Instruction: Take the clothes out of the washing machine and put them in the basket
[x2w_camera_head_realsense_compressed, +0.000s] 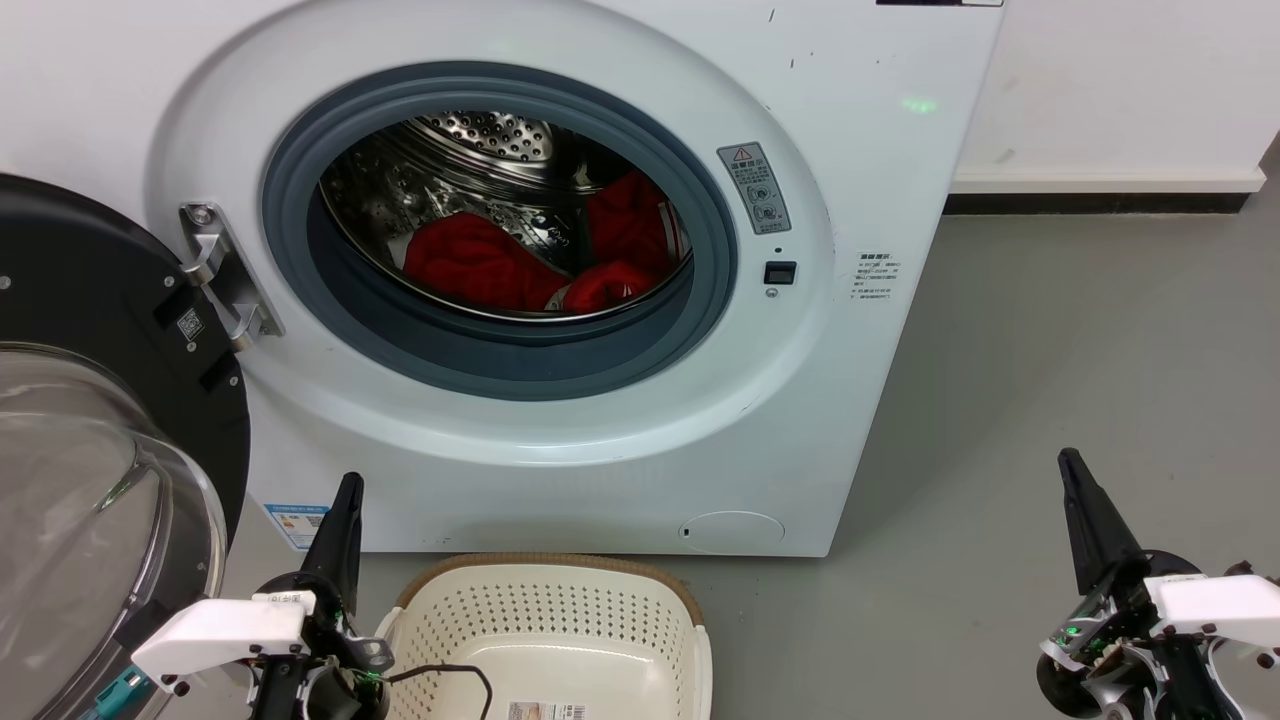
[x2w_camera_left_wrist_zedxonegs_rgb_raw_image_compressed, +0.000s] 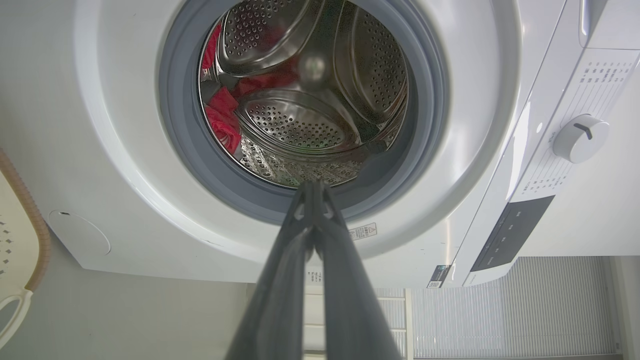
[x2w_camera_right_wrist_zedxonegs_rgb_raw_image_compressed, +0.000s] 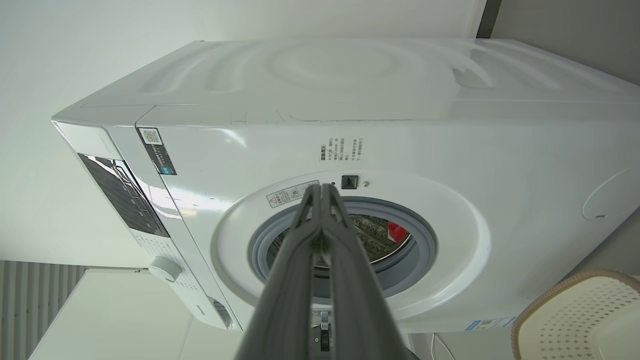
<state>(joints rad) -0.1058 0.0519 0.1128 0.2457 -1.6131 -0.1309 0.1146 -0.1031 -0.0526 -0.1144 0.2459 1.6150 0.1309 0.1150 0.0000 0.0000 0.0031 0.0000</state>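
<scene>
While two bright red soft fabric garments (x2w_camera_head_realsense_compressed: 480, 265) lie heaped at the bottom of its shiny perforated steel drum (x2w_camera_head_realsense_compressed: 480, 135), a large white front-loading washing machine (x2w_camera_head_realsense_compressed: 600, 460) stands with its black-rimmed glass porthole door (x2w_camera_head_realsense_compressed: 90, 300) swung wide open to the robot's left on a metal hinge (x2w_camera_head_realsense_compressed: 225, 275). The garment on the left is plain red; the one on the right climbs the drum wall and shows white stripes. A round grey rubber seal (x2w_camera_head_realsense_compressed: 500, 365) rings the opening, and a small grey warning sticker (x2w_camera_head_realsense_compressed: 753, 187) sits on the white front just right of it.

Below the opening, a small cream-white perforated plastic basket (x2w_camera_head_realsense_compressed: 550, 610) with brown rim trim rests on the grey floor (x2w_camera_head_realsense_compressed: 1050, 350), just in front of the machine's base. A barcode label (x2w_camera_head_realsense_compressed: 545, 712) lies on the basket's bottom, and a thin black cable (x2w_camera_head_realsense_compressed: 455, 672) loops over its near left corner.

The left gripper (x2w_camera_head_realsense_compressed: 348, 490) hangs at the lower left, just beside the basket's left rim, its two long dark fingers pressed together tip to tip and pointing up at the machine's front. The right gripper (x2w_camera_head_realsense_compressed: 1072, 465) hangs at the lower right above bare floor, well apart from the machine, its fingers likewise pinched together. The left wrist view also shows a white control dial (x2w_camera_left_wrist_zedxonegs_rgb_raw_image_compressed: 580, 138) on the machine's panel.
</scene>
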